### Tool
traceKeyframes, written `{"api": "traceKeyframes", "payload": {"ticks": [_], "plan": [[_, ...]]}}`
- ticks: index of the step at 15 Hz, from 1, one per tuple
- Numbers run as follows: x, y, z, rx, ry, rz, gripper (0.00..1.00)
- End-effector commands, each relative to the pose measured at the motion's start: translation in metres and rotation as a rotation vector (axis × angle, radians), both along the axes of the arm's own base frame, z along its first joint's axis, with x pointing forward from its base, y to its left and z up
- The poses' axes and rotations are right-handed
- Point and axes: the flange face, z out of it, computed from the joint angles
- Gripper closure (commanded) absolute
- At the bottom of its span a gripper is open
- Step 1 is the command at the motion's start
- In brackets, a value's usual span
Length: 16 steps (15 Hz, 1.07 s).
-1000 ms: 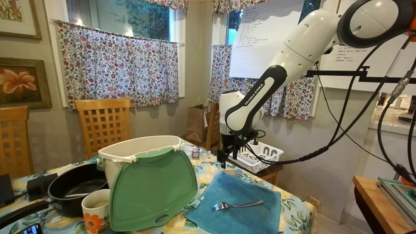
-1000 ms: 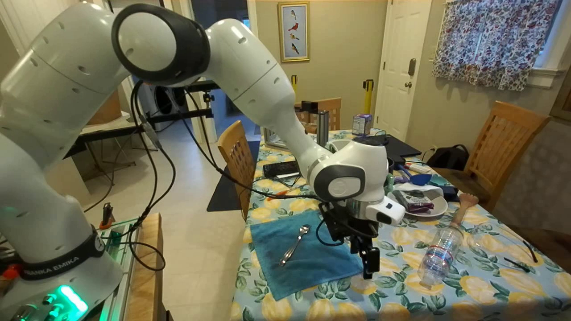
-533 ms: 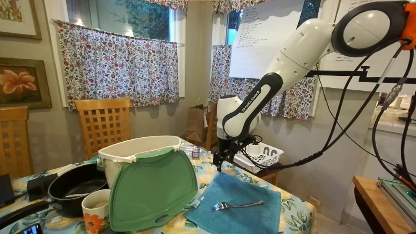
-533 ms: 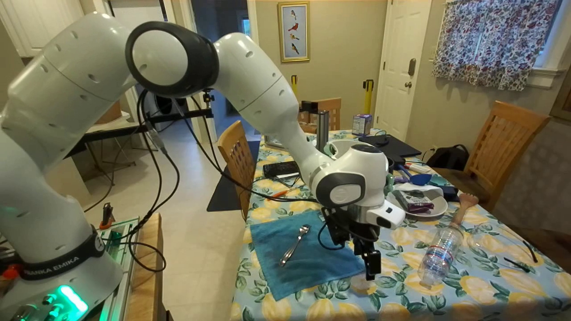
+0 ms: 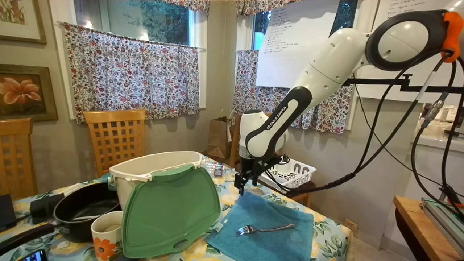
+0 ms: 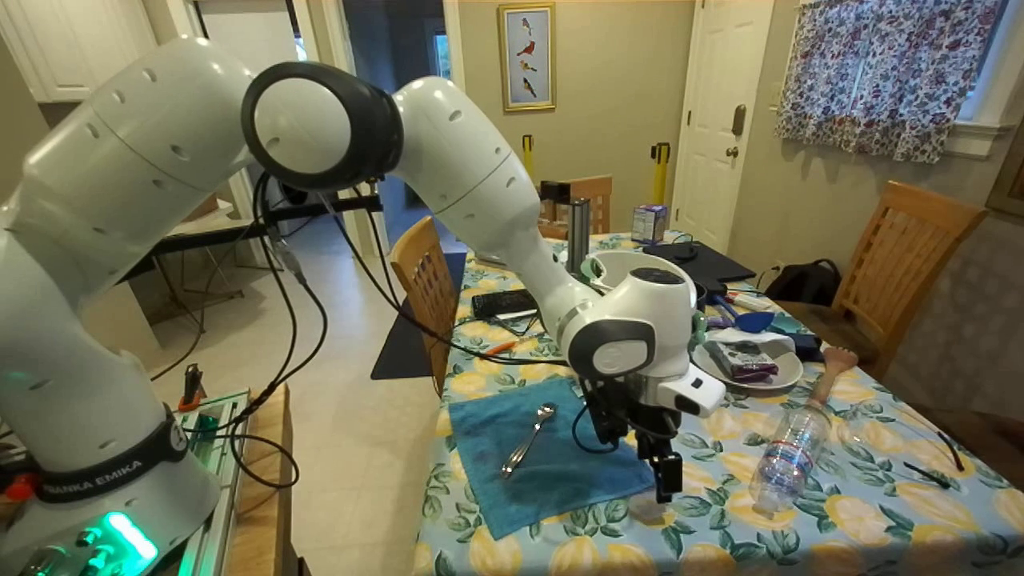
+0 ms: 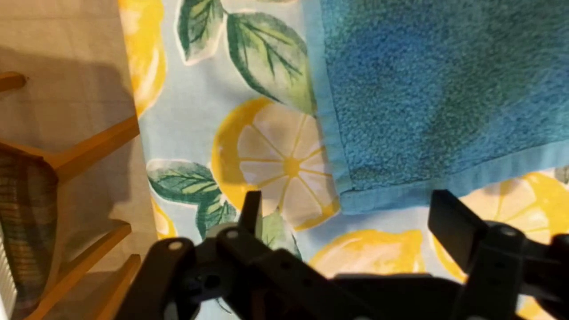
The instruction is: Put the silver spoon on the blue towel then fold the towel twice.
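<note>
The blue towel (image 5: 282,248) lies flat on the floral tablecloth and also shows in an exterior view (image 6: 568,476). A silver utensil (image 5: 272,229) lies on it; its tines make it look like a fork, and it also shows in an exterior view (image 6: 524,448). No spoon is seen. My gripper (image 5: 248,186) is open and empty, low above one corner of the towel. In the wrist view the towel's corner (image 7: 400,102) lies between the spread fingers of the gripper (image 7: 346,195), below them. The fork is out of the wrist view.
A white bin (image 5: 156,159) with a green lid (image 5: 170,214) leaning on it stands beside the towel. A black pan (image 5: 87,210), a flowered mug (image 5: 107,235) and a plastic bottle (image 6: 788,460) are on the table. The table edge (image 7: 138,115) and a chair are close by.
The arm has come down, and my gripper has sunk closer to the towel's corner, shifting slightly toward the bin's side. The towel and fork have not moved.
</note>
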Motion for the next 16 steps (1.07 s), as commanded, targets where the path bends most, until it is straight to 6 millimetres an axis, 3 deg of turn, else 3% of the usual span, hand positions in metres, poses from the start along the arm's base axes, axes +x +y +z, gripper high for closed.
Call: {"api": "traceKeyframes", "payload": {"ticks": [1, 8, 14, 16], "plan": [[0.009, 0.0018, -0.008, 0.021, -0.022, -0.025, 0.18], [0.0147, 0.0069, -0.0096, 0.031, -0.023, -0.026, 0.16], [0.0138, 0.0092, -0.0072, 0.05, 0.016, -0.068, 0.28], [0.0128, 0.0089, -0.0081, 0.049, 0.041, -0.088, 0.38]]}}
